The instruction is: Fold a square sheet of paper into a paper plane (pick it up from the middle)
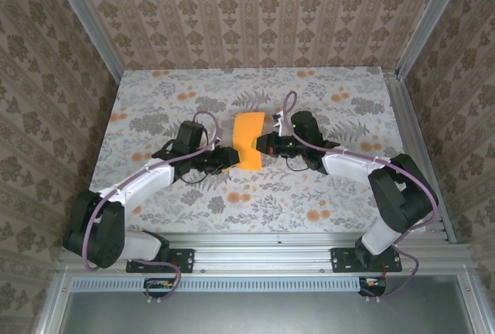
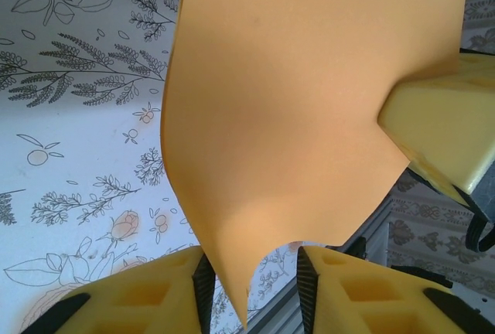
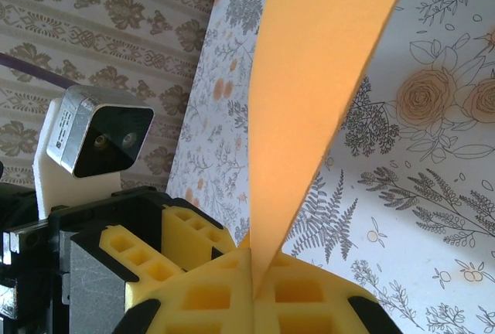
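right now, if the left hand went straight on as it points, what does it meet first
Probably the orange sheet: its lower corner hangs between the left hand's open fingers, though depth is unclear.

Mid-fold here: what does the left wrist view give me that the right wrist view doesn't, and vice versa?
Left wrist: the broad curved face of the bright orange paper sheet, its lower corner hanging between the fingers of the open left gripper. Right wrist: the sheet edge-on, the right gripper shut on it, and the silver camera box on the other arm. Both: the sheet, the right gripper's hold, the floral table cover.
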You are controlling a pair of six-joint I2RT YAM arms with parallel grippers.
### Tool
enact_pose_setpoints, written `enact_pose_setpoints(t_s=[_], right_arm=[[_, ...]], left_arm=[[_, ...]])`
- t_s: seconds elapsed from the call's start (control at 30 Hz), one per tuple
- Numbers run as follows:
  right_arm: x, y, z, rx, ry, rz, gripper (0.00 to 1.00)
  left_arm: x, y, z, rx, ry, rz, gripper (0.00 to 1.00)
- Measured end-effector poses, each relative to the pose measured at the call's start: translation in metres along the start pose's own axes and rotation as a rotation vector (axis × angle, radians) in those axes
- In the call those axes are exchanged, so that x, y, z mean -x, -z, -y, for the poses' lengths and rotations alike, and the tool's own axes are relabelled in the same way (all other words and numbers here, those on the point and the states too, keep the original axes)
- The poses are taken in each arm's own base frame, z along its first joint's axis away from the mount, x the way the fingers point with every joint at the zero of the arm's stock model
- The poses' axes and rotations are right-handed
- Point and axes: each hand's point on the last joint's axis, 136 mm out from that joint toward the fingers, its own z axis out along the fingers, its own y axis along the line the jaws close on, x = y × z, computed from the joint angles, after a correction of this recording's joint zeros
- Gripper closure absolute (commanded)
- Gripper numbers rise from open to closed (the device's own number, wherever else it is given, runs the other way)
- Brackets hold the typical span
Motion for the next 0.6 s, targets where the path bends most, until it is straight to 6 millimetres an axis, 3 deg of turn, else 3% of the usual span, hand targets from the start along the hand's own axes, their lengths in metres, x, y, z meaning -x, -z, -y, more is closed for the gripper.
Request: enact_pose_setpoints(t_s=[0.17, 0.6], right_arm=[[-0.0005, -0.0001, -0.0009, 0.005, 0.002, -0.002, 1.0], [-0.0054, 0.0, 0.0044, -0.015, 0.008, -0.019, 1.0]], left_arm=[[0.0001, 0.0001, 0.0001, 0.001, -0.003, 0.0, 0.77], [-0.0028, 0.0051, -0.008, 0.067, -0.029, -0.021, 0.85]])
